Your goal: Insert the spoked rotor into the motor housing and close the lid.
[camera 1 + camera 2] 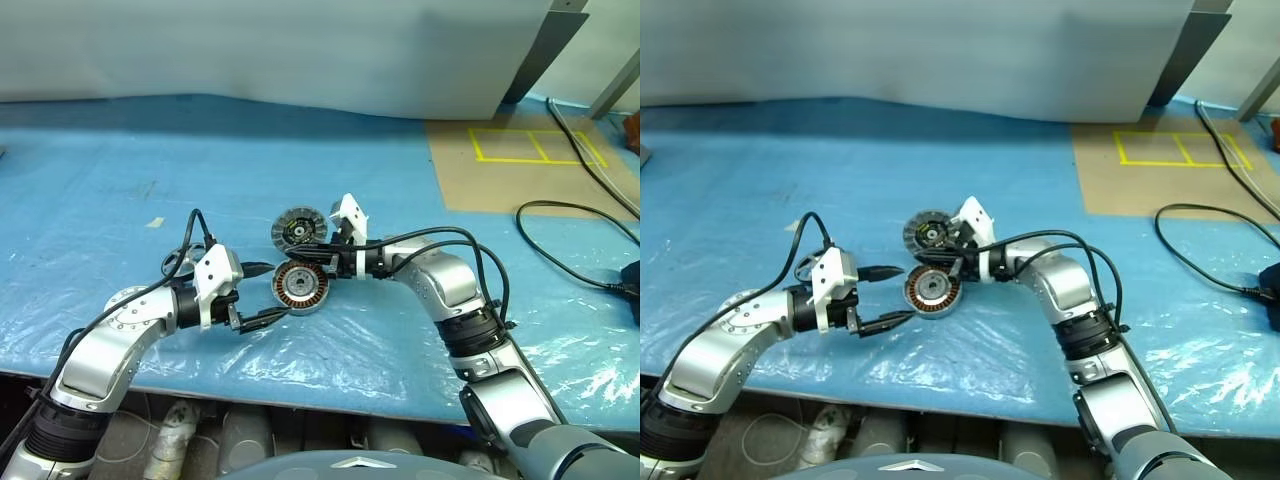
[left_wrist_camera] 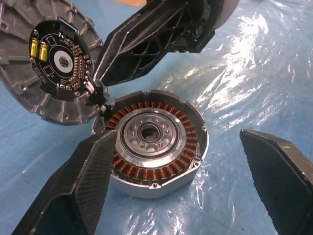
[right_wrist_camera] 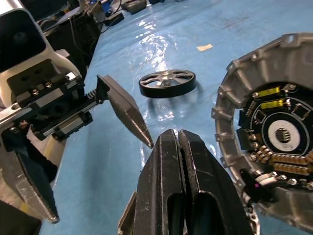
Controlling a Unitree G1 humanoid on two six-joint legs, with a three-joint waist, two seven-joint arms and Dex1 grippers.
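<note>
Open motor housing [image 1: 301, 287] between two grippers on blue sheet [image 1: 120, 160]

Left gripper [image 1: 262, 292] gapes wide around the housing, gripping nothing; copper windings ring its grey centre. At one o'clock, right gripper [image 1: 318, 252] is pinched closed, empty, beside raised lid [image 1: 297, 228]. Spoked rotor [image 3: 167, 82] lies farther off.

Bright even overhead light, white glare rippling on the crinkled blue plastic table cover [image 1: 330, 340] at the near edge, soft short shadows under both arms, wrist views sharp close in, far background softly blurred

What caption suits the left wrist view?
Open left pincer flanking the motor housing, lid standing open.
</note>
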